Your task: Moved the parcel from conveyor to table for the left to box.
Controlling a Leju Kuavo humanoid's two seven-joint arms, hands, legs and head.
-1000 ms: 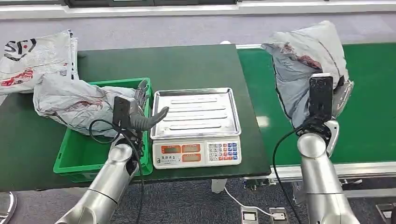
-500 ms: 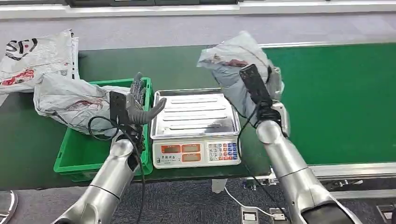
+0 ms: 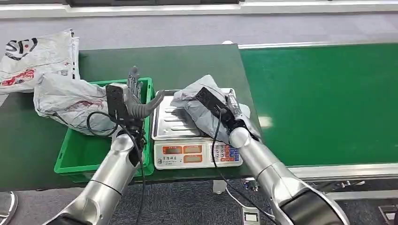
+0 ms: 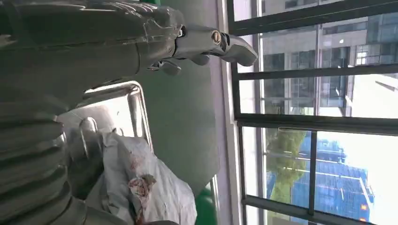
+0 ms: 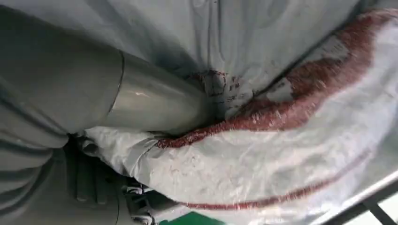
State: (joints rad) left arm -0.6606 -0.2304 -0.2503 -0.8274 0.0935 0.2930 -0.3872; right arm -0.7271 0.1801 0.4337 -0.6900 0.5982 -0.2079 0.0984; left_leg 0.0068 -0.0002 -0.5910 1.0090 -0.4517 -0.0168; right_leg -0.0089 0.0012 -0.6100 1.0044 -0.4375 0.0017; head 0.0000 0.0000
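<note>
A grey plastic-wrapped parcel with red print (image 3: 192, 104) lies on the steel tray (image 3: 165, 130) of the scale, and my right hand (image 3: 226, 110) grips its right end. In the right wrist view the hand's thumb (image 5: 145, 101) presses into the parcel (image 5: 291, 140). My left hand (image 3: 137, 97) is raised with its fingers spread between the green box (image 3: 77, 157) and the scale, holding nothing. The left wrist view shows this hand (image 4: 213, 42) open above the tray (image 4: 135, 108), with the parcel (image 4: 152, 190) beyond it.
Another grey parcel (image 3: 70, 99) hangs over the green box's far-left rim. More bags (image 3: 30, 58) lie at the table's far-left corner. The scale's display and keypad (image 3: 197, 153) face the dark green table's front edge (image 3: 28, 180). The green conveyor belt (image 3: 324, 98) runs to the right.
My right arm has swung left from above the conveyor and come down, bringing the parcel onto the scale tray. My left hand has risen slightly beside the box.
</note>
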